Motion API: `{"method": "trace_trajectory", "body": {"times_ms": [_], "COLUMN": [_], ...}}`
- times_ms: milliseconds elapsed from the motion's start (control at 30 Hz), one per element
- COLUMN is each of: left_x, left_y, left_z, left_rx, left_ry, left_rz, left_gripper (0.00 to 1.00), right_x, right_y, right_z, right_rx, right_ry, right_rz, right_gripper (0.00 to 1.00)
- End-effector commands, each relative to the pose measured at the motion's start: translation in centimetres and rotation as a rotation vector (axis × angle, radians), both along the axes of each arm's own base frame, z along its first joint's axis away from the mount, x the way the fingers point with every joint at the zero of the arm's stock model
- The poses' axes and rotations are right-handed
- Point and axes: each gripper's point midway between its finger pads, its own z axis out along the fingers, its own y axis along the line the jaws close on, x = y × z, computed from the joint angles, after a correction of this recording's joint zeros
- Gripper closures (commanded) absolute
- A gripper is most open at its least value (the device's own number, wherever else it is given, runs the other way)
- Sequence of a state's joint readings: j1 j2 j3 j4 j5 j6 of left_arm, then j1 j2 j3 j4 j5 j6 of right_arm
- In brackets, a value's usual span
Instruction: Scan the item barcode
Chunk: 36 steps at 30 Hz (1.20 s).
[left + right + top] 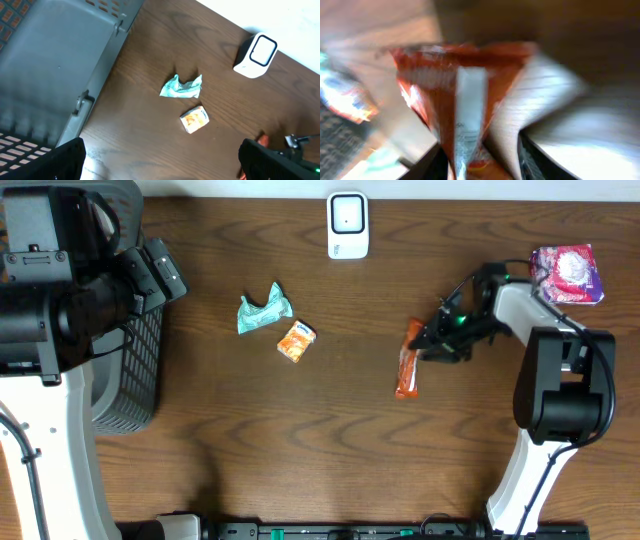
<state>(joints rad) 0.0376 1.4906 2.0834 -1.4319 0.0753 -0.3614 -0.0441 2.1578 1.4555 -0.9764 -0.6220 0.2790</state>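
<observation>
Table layout, overhead view.
White box-shaped barcode scanner point(348, 225) top centre; crumpled teal plastic wrapper point(263, 312) left of centre, small orange paper packet point(296, 340) just lower right of it; long orange-red foil pouch point(408, 360) right of centre; purple foil bag point(567, 273) upper right; grey plastic mesh basket point(130, 370) at left edge.

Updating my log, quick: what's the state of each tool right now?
Left tool: open, empty.
Right tool: around the long foil pouch; grip cannot be told, too blurred.

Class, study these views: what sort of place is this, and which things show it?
Probably a mock shop checkout on a wooden table: a white barcode scanner at the far edge, an orange snack packet lying loose, and a grey mesh basket at one side.
</observation>
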Motion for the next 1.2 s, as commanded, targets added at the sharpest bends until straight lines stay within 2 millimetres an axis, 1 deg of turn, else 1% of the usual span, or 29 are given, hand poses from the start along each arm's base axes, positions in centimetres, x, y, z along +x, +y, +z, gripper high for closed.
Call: {"method": "trace_trajectory", "body": {"times_ms": [0, 100, 167, 233, 300, 333, 367, 400, 467, 567, 667, 700, 767, 833, 900, 967, 1033, 1100, 1167], "left_x": [0.1, 0.1, 0.1, 0.1, 0.1, 0.1, 0.1, 0.1, 0.1, 0.1, 0.1, 0.1, 0.1, 0.1, 0.1, 0.1, 0.1, 0.1, 0.1], "left_y": [0.3, 0.3, 0.3, 0.3, 0.3, 0.3, 0.3, 0.3, 0.3, 0.3, 0.3, 0.3, 0.3, 0.3, 0.3, 0.3, 0.3, 0.3, 0.3], "left_z": [-0.3, -0.3, -0.3, -0.3, -0.3, -0.3, -0.3, -0.3, -0.3, -0.3, -0.3, -0.3, -0.3, -0.3, -0.3, -0.3, -0.3, -0.3, -0.3], "left_rx": [0.014, 0.014, 0.014, 0.014, 0.014, 0.014, 0.014, 0.014, 0.014, 0.014, 0.014, 0.014, 0.014, 0.014, 0.014, 0.014, 0.014, 0.014, 0.014], "left_ry": [0.01, 0.01, 0.01, 0.01, 0.01, 0.01, 0.01, 0.01, 0.009, 0.01, 0.01, 0.01, 0.01, 0.01, 0.01, 0.01, 0.009, 0.01, 0.01], "left_rz": [-0.002, -0.002, -0.002, -0.002, -0.002, -0.002, -0.002, -0.002, -0.002, -0.002, -0.002, -0.002, -0.002, -0.002, -0.002, -0.002, -0.002, -0.002, -0.002], "left_gripper": [0.02, 0.02, 0.02, 0.02, 0.02, 0.02, 0.02, 0.02, 0.02, 0.02, 0.02, 0.02, 0.02, 0.02, 0.02, 0.02, 0.02, 0.02, 0.02], "right_x": [1.3, 2.1, 2.3, 2.3, 2.1, 1.7, 1.5, 1.4, 1.0, 0.7, 0.4, 0.2, -0.5, -1.4, -2.2, -2.7, -2.9, -2.9, -3.2], "right_y": [-5.7, -6.2, -6.3, -6.4, -6.0, -5.3, -4.7, -4.4, -3.4, -1.8, -0.3, 0.6, 2.5, 3.3, 3.1, 2.8, 2.1, 0.9, -0.3], "right_z": [1.1, 4.5, 6.6, 7.9, 8.5, 8.5, 8.4, 8.2, 7.8, 7.2, 6.9, 7.0, 7.4, 7.4, 7.0, 6.4, 5.8, 5.4, 5.4], "right_rx": [-0.346, -0.443, -0.535, -0.633, -0.711, -0.753, -0.759, -0.758, -0.721, -0.608, -0.444, -0.359, -0.193, -0.132, -0.17, -0.249, -0.38, -0.56, -0.724], "right_ry": [-0.018, -0.037, -0.053, -0.055, -0.058, -0.06, -0.06, -0.06, -0.054, -0.045, -0.058, -0.072, -0.096, -0.087, -0.057, -0.032, 0.004, 0.035, 0.056], "right_rz": [0.029, 0.06, 0.1, 0.121, 0.157, 0.201, 0.222, 0.231, 0.242, 0.241, 0.281, 0.312, 0.37, 0.402, 0.427, 0.448, 0.426, 0.38, 0.349], "right_gripper": [0.57, 0.55, 0.51, 0.48, 0.44, 0.3, 0.22, 0.2, 0.21, 0.21, 0.22, 0.23, 0.3, 0.36, 0.38, 0.38, 0.35, 0.33, 0.28]}}
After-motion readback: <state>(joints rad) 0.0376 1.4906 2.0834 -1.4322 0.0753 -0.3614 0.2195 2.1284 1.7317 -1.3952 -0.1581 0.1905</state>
